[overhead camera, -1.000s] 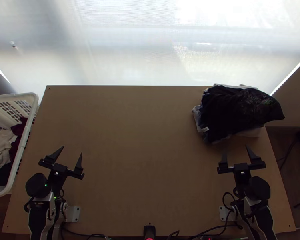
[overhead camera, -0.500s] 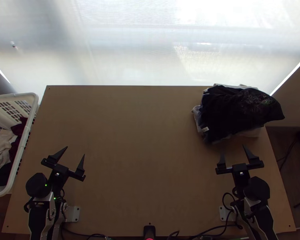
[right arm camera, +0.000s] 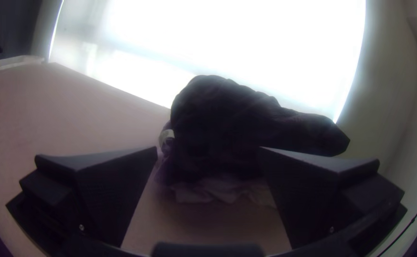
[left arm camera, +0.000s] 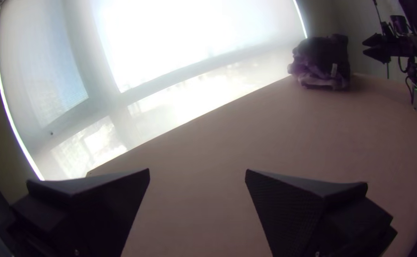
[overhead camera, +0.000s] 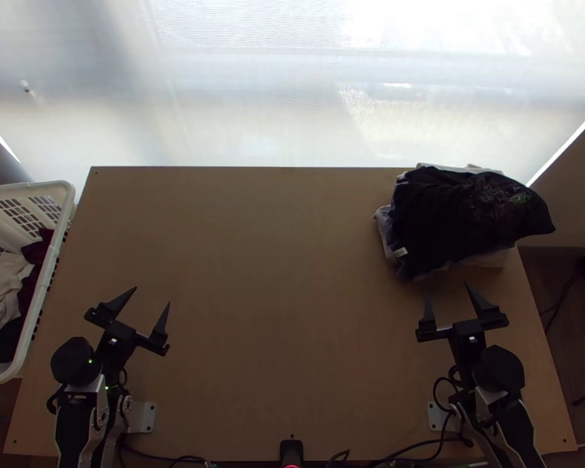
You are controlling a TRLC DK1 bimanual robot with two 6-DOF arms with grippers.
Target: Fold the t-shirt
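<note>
A dark, black-looking garment [overhead camera: 464, 214] with a faint print lies bunched over lighter cloth at the table's back right; whether it is the t-shirt I cannot tell. My left gripper [overhead camera: 145, 303] stands open near the table's left side, far from the pile. Open too, my right gripper [overhead camera: 447, 299] is just in front of the pile without touching it. In the left wrist view, the left gripper [left arm camera: 197, 170] has nothing between its fingers, and the pile [left arm camera: 323, 59] is far off. In the right wrist view, the pile [right arm camera: 232, 128] lies beyond the right gripper [right arm camera: 208, 148].
A white laundry basket [overhead camera: 68, 204] with red, cream and dark cloth inside stands at the table's left edge. Bare wood [overhead camera: 285, 296] stretches between the arms. Cables run along the near edge beside a small black device [overhead camera: 291, 451]. A bright blind hangs behind the table.
Both grippers have shifted slightly inward, the left one to the right and the right one to the left. The pile of cloth lies as before.
</note>
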